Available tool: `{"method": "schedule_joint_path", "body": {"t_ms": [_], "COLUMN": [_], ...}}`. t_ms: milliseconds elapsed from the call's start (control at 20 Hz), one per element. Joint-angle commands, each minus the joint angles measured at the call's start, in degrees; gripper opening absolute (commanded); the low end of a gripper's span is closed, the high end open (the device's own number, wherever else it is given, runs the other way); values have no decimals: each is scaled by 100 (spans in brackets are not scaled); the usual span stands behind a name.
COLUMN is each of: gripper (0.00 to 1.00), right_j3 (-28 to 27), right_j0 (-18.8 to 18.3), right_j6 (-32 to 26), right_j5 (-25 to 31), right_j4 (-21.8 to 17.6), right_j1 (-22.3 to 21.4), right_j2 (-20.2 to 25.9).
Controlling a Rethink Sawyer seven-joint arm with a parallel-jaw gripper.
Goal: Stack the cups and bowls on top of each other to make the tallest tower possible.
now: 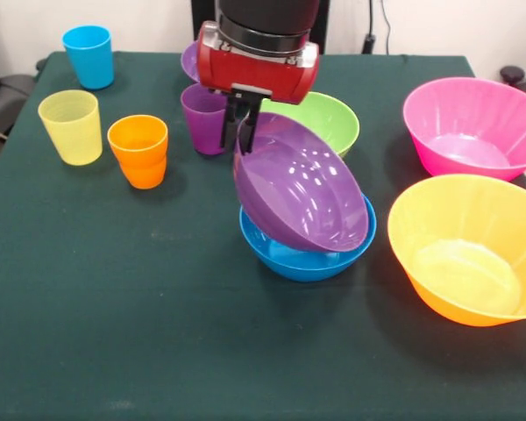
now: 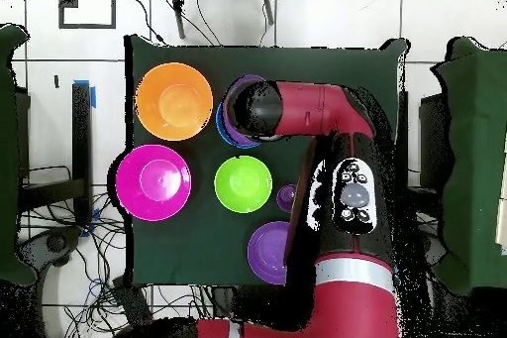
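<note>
The claw (image 1: 238,132) pinches the upper rim of a glossy purple plastic bowl (image 1: 302,189), tilted just below it over a blue plastic bowl (image 1: 302,256). Light, stiff and likely slippery, so the thin rim seems the best hold

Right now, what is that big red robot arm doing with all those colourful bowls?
The robot's pincer is pinching the rim of a purple bowl and holding it tilted over the blue bowl, its lower edge inside that one. So the tower is only just starting. The green bowl, pink bowl and orange bowl sit apart on the table, and the four cups wait nearby.
</note>
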Motion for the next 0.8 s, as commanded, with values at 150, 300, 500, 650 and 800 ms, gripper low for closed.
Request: {"method": "schedule_joint_path", "body": {"t_ms": [150,300,500,650,800], "gripper": [0,0,0,0,0], "right_j3": [382,425,369,287,231], "right_j0": [-87,-86,17,152,258], "right_j6": [-155,-156,-65,65,202], "right_j5": [-198,-214,-84,44,79], "right_j4": [-81,-103,-138,-146,-134], "right_j1": [-34,-52,-56,-50,-31], "right_j2": [569,560,458,366,304]}}
